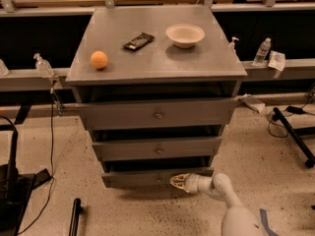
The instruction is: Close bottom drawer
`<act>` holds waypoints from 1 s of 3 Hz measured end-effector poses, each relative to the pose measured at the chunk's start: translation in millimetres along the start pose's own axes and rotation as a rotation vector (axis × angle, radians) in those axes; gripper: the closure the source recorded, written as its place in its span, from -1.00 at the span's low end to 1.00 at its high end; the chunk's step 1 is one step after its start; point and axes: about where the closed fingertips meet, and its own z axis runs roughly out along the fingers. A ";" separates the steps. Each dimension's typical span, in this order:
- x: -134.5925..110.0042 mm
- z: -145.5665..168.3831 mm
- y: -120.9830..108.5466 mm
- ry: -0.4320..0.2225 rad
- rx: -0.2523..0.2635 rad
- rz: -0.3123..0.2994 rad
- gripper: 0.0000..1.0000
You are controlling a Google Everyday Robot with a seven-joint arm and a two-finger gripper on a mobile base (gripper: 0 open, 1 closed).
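Bottom drawer (133, 178), slightly open.
Lowest dull-grey front, pulled out a little, dark gap above; claw (177, 181) at its right half.

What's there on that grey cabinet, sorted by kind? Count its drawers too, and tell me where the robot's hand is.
drawers: 3 (top drawer, middle drawer, bottom drawer)
orange: 1
bowl: 1
dark packet: 1
Total: 6
The gripper is low at the bottom drawer's front, just right of its knob.
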 end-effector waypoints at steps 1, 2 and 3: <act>-5.3 12.9 -19.0 -0.005 0.004 -0.008 1.00; -5.3 12.9 -19.0 -0.005 0.004 -0.008 1.00; -9.8 19.5 -25.2 -0.029 -0.003 -0.001 1.00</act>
